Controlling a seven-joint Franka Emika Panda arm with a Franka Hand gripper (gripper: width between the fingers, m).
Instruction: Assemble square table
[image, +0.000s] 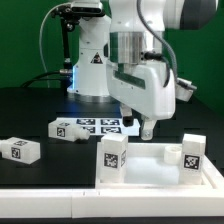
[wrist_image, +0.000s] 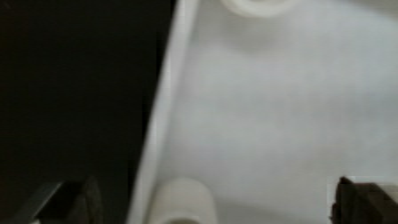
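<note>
Nearest me, the large white plastic square table top (image: 150, 172) lies on the black worktop (image: 30, 112), with two white blocky tagged legs (image: 112, 156) (image: 193, 152) standing upright on it. My gripper (image: 148, 128) hangs over it, jaws wide apart and empty. Farther off, two loose legs (image: 20, 150) (image: 68, 128) lie near the marker board (image: 100, 125).

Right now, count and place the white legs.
4. Lying leg at the exterior view's far left; second lying leg beside the marker board; left upright leg and right upright leg (that view's sides) on the square top. More may be hidden.

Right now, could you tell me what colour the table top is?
The table top is white, clearest in the exterior view.
</note>
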